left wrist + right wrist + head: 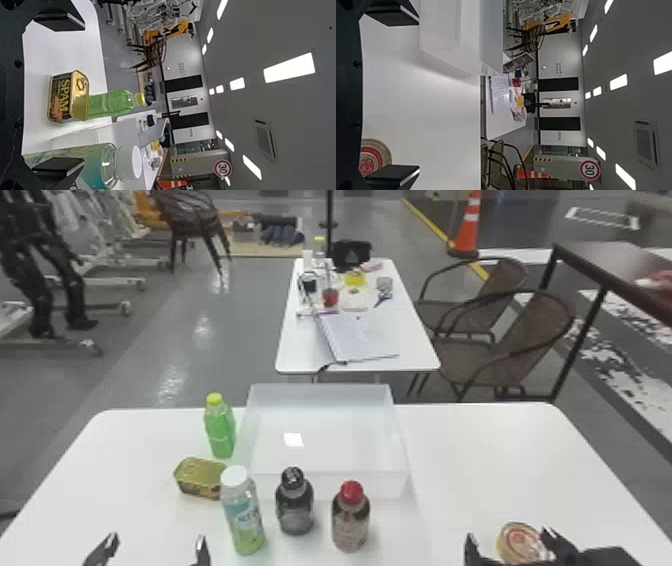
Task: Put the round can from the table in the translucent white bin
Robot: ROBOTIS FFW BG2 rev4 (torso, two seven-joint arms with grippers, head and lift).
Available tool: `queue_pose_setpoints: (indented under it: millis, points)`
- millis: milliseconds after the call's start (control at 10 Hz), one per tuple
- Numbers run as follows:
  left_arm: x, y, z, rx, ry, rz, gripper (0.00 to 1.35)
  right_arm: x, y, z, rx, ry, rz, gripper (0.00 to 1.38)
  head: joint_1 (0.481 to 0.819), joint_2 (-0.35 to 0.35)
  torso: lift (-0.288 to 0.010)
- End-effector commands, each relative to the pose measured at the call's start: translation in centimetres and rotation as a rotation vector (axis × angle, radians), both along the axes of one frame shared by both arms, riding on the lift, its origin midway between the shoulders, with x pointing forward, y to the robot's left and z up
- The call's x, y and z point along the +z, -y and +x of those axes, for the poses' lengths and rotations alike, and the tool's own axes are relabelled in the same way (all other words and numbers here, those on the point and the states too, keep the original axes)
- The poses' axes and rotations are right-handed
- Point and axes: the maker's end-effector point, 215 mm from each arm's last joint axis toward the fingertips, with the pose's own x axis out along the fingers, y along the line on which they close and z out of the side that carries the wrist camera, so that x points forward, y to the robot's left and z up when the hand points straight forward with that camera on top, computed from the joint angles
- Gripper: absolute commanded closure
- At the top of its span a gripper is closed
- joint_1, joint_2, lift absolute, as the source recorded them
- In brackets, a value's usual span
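Round can [517,540] on table [480,465], near right pincer [509,534]. Black-capped bottle [295,512], red-capped bottle [350,522] before translucent white bin [320,396].

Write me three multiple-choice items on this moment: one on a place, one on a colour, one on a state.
1. Where is the round can?
a) inside the bin
b) on the near table, right of the bin
c) on the far table

2. What colour is the rectangular tin's top?
a) gold
b) blue
c) white

3. How is the right gripper?
a) shut on the can
b) shut on nothing
c) open

1 b: the head view shows it on the tabletop, outside the bin's walls.
2 a: its lid looks gold in the head and left wrist views.
3 c: its fingers stand wide apart.
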Motion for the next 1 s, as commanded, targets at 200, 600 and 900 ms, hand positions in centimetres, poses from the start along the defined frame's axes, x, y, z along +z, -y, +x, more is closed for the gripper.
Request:
queue_pose_setpoints:
  millis: [200, 600, 900]
  points:
    - [-0.2, 0.2, 0.2, -0.005, -0.009, -0.002, 0.11, -0.4, 0.0, 0.0, -0.002, -0.008, 0.015, 0.00, 0.549, 0.000, -0.100]
    - [-0.1, 0.2, 0.2, -0.006, -0.006, -0.002, 0.11, -0.9, 0.0, -0.3, -0.003, -0.019, 0.031, 0.00, 0.549, 0.000, -0.100]
    - [-0.1, 0.1, 0.1, -0.004, -0.007, -0.009, 0.11, -3.3, 3.2, -2.1, -0.088, -0.067, 0.037, 0.00, 0.549, 0.000, -0.100]
